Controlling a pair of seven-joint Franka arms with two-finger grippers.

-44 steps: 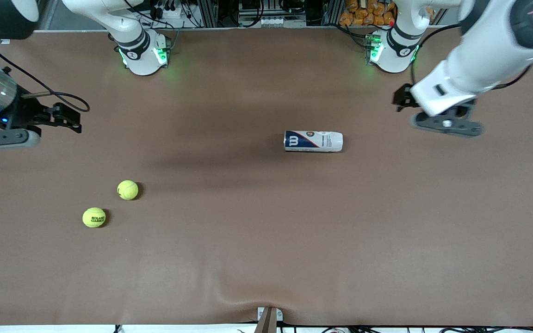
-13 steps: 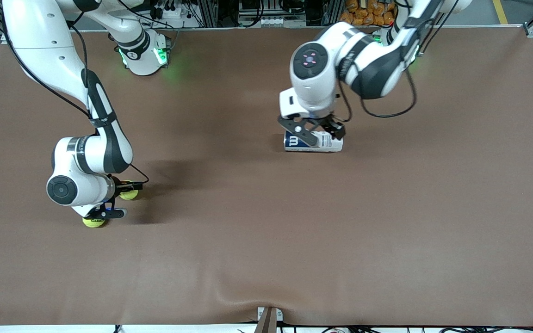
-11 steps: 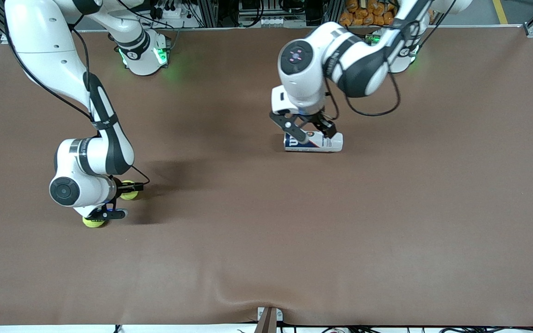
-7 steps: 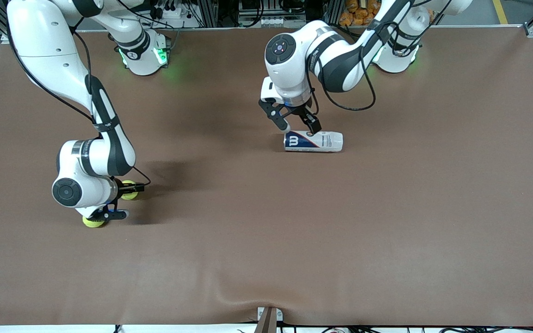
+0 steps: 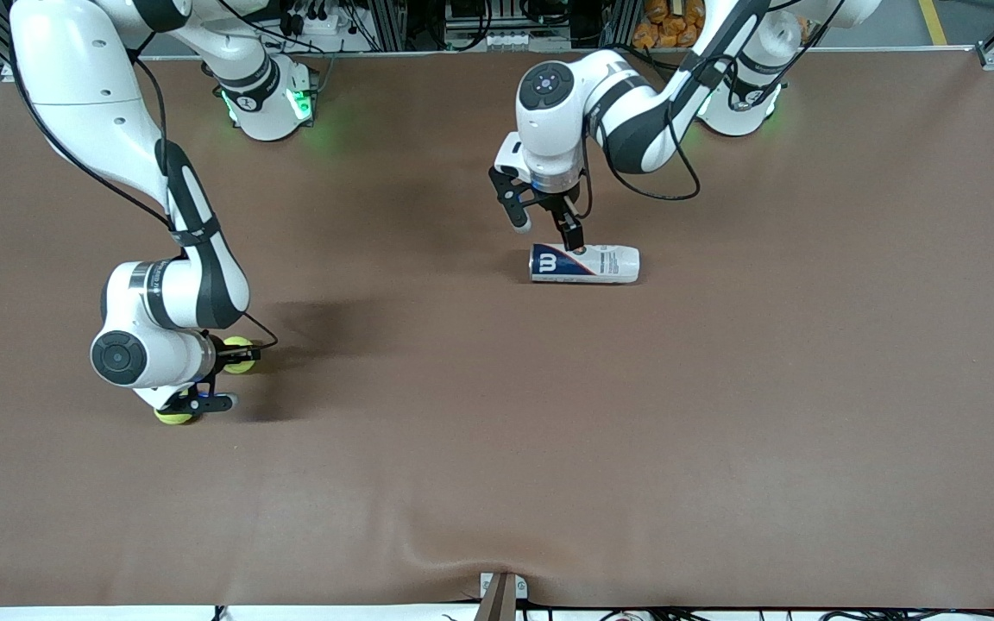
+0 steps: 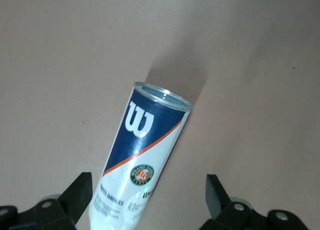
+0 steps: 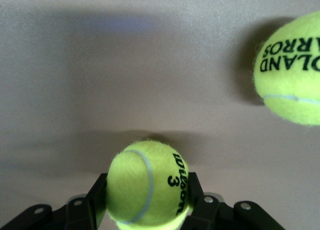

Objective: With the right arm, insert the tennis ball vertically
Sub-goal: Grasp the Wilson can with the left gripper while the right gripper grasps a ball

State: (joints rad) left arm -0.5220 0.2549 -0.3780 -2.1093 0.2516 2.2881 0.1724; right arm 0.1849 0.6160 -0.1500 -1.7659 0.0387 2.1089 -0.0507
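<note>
Clamped on a yellow tennis ball: right gripper, black fingers pressed against both flanks, "Wilson 3" print showing. Seen from the front at mid-height near the frame's edge, toward the right arm's end of the table, with the right gripper down low at the brown table cover and the gripped ball peeping out beside the white wrist.

Just beside it, apart from the fingers and nearer the front camera: second tennis ball, marked "ROLAND GARROS" in the right wrist view, half hidden under the wrist in the front view.

In the upper middle of the front frame: left gripper, jaws spread wide and holding nothing, hanging over the blue end of the tennis ball can. Lying on its side there, the can, open mouth turned toward the right arm's end of the table. In the left wrist view: silver rim, white "W" on blue, orange stripe and round Roland Garros badge on the can, with the left gripper straddling it and both fingers clear of its sides.
</note>
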